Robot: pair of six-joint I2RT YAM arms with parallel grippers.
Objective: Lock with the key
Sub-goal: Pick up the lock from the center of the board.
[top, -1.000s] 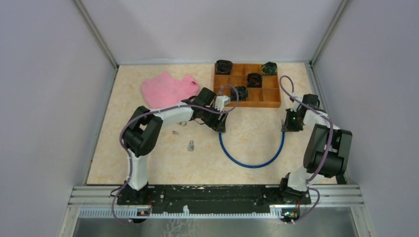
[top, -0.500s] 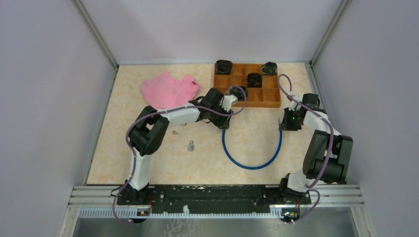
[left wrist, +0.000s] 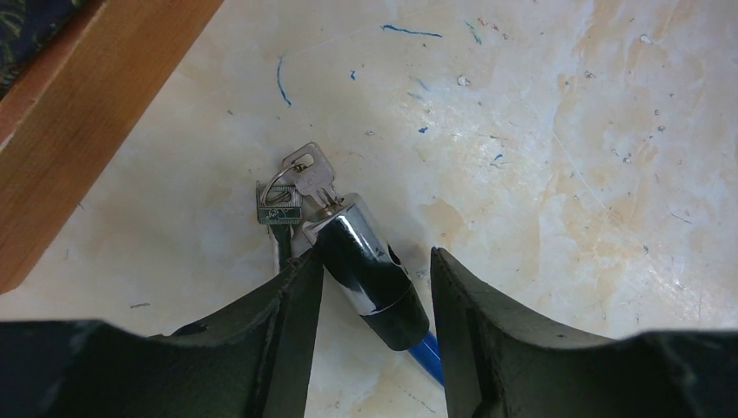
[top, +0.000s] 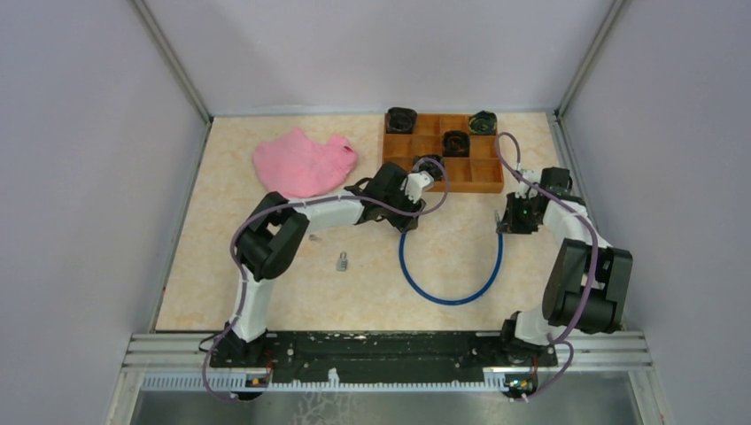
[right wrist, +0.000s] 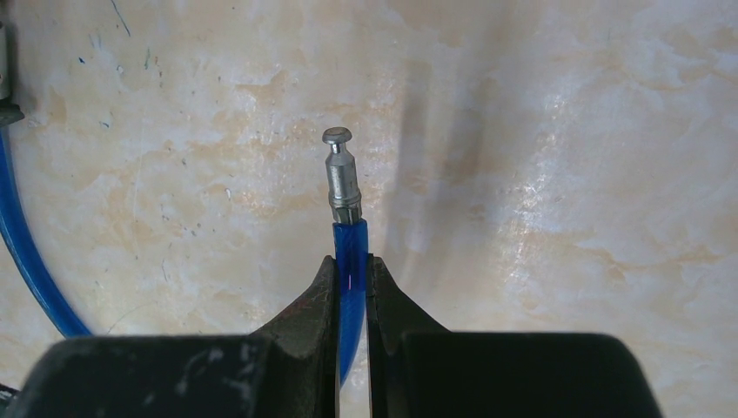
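Two dark fingers (left wrist: 291,305) of the left gripper (left wrist: 374,255) straddle the chrome lock cylinder (left wrist: 365,266), set fairly narrow. The finger on the side of the orange compartment tray (left wrist: 96,113) lies against the barrel, while a sliver of table shows between the barrel and the other finger, so the jaws are not clamped. A small bunch of keys (left wrist: 300,187) on a ring sits at the cylinder's end that points toward the tray, one key seemingly seated in the keyhole. The blue cable (right wrist: 350,239) leaves the opposite end.

The right gripper (right wrist: 350,261) is pinched tight on that cable's free end, just behind its metal locking pin (right wrist: 341,178). The pin stands clear of the fingertips and apart from the cylinder.

In the overhead view, the left gripper and cylinder lie just in front of the tray's near left corner. The right gripper is just in front of its near right corner, and the cable sags between them in a loop away from the tray. Dark bundles (top: 455,142) occupy four of the tray's compartments. A pink cloth (top: 303,163) lies beside the tray's left side. A small padlock (top: 342,261) rests on the marbled table (top: 266,297), well apart from the tray, toward the arm bases
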